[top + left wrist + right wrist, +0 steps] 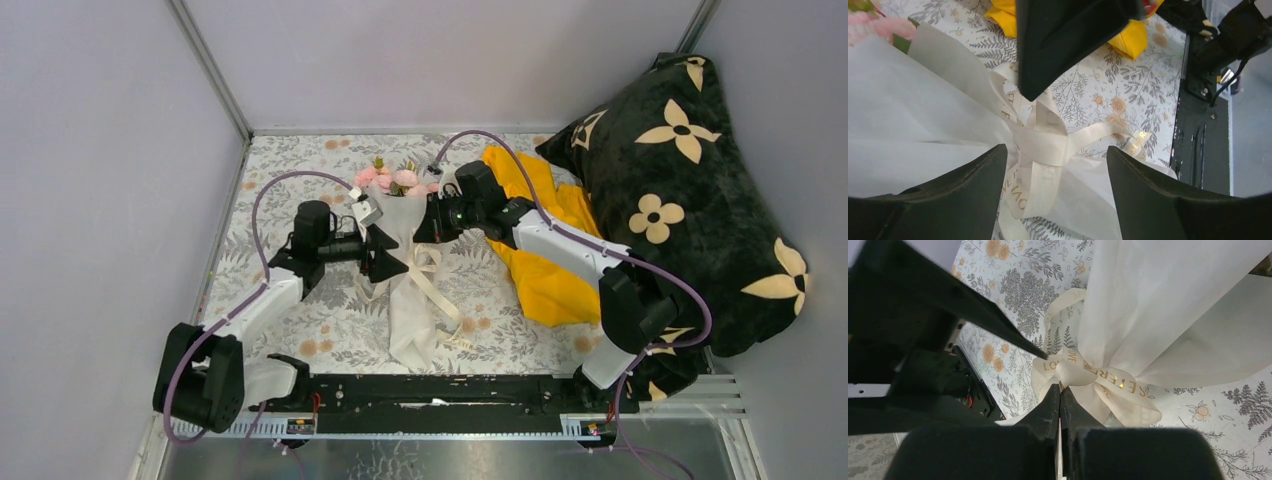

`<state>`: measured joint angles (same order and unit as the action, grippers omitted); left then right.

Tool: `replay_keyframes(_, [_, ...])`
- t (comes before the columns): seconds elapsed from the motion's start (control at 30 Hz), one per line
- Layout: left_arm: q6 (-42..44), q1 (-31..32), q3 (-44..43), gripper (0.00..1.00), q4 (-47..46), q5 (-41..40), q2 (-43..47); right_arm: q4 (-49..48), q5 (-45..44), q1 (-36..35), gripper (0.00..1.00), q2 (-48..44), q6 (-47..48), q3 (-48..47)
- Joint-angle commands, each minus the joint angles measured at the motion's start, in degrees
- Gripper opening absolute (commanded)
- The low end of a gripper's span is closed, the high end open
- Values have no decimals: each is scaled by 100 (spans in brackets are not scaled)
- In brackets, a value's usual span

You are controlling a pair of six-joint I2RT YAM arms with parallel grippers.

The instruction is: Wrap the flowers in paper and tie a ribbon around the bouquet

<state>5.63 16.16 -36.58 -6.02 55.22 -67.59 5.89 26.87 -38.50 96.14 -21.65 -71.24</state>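
Gap between left fingers (973, 185), spread wide: filled by ribbon (1045, 150) knot and paper (908, 125). Right fingers (1050, 412), pressed together, close opposite across bouquet (410, 300): no passage between. Behind right fingers: yellow cloth (545, 275), black pillow (690, 190) block way. Near side of left fingers: paper and ribbon tails toward black rail (440, 390). Far side: paper and pink flowers, toward back wall (450, 60).

The left tool (397, 262) is held with its fingers (963, 195) spread wide apart and is pointed toward the right tool (424, 224). The right tool is pressed shut, tip against tip, just opposite the left tool. Both arms are bent at the elbow and angled inward.
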Motion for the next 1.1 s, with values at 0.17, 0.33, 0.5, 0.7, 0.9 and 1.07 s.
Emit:
replay_keyframes(0.17, [-1060, 51, 253, 82, -2493, 117, -699, -632, 489, 12, 0, -441, -89, 141])
replay_keyframes(0.33, [-821, 144, 290, 74, -2448, -215, -953, -1045, 701, 16, 0, -497, -154, 233])
replay_keyframes(0.5, [-791, 192, 211, 51, -2619, -161, -1187, -1147, 802, 11, 0, -466, -151, 242])
replay_keyframes(0.7, [-1024, 234, 216, 0, -2790, -105, -1315, -864, 874, 9, 5, -373, 103, 118])
replay_keyframes(0.9, [-1025, 229, 428, 0, -2721, -209, -1173, 249, 384, 427, 48, -411, 818, -363])
replay_keyframes(1.07, [-913, 226, 516, 0, -2892, -291, -1138, 315, 720, 1022, 37, -46, 904, -528])
